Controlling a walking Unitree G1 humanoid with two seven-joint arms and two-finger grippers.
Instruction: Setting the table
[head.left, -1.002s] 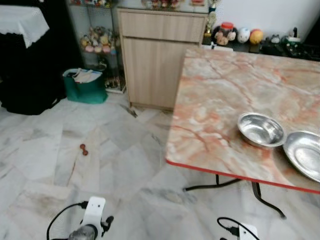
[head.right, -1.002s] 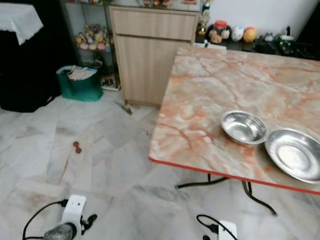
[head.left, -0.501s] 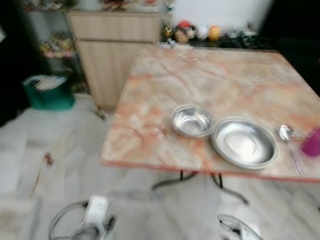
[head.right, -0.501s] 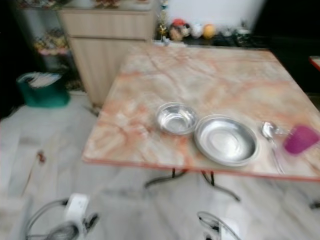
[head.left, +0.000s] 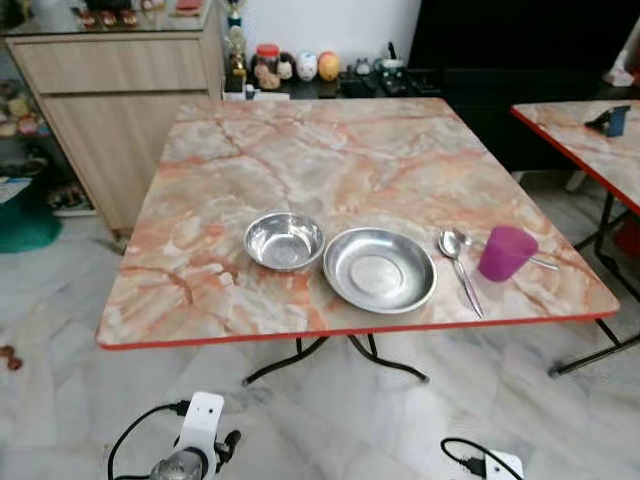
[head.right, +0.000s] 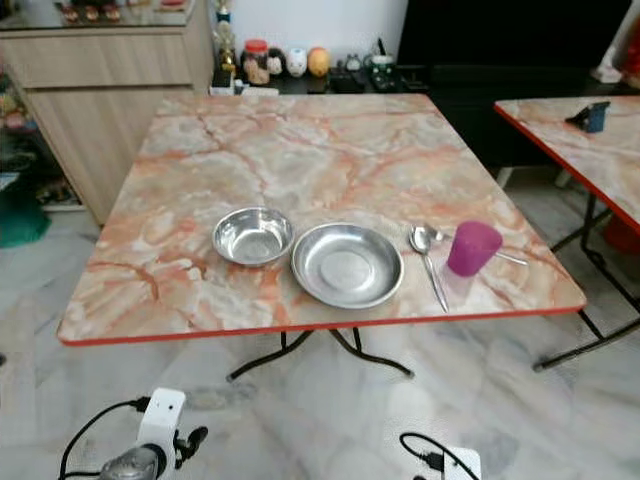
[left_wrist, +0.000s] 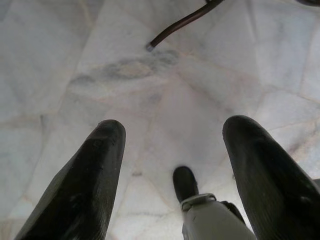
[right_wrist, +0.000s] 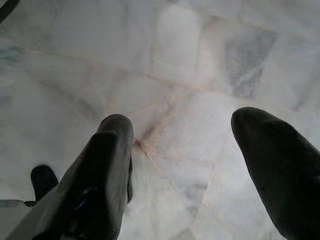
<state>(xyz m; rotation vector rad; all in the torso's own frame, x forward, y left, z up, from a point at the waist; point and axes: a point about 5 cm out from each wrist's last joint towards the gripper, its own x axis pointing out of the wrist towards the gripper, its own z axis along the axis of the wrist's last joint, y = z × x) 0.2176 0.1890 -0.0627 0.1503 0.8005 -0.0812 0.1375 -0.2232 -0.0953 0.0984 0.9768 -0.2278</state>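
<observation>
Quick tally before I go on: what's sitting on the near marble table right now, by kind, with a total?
Steel bowl: 1
Steel plate: 1
Spoon: 1
Purple cup: 1
Second thin utensil: 1
Total: 5, all in a row along the table edge nearest the robot. The second thin utensil lies partly behind the cup.

Both arms are hanging low at the robot's sides. The left gripper (left_wrist: 172, 150) is pointing down with its two black fingers (left_wrist: 85, 185) spread wide. The right gripper (right_wrist: 182, 150) is hanging likewise, its fingers (right_wrist: 100, 175) also wide apart.
</observation>
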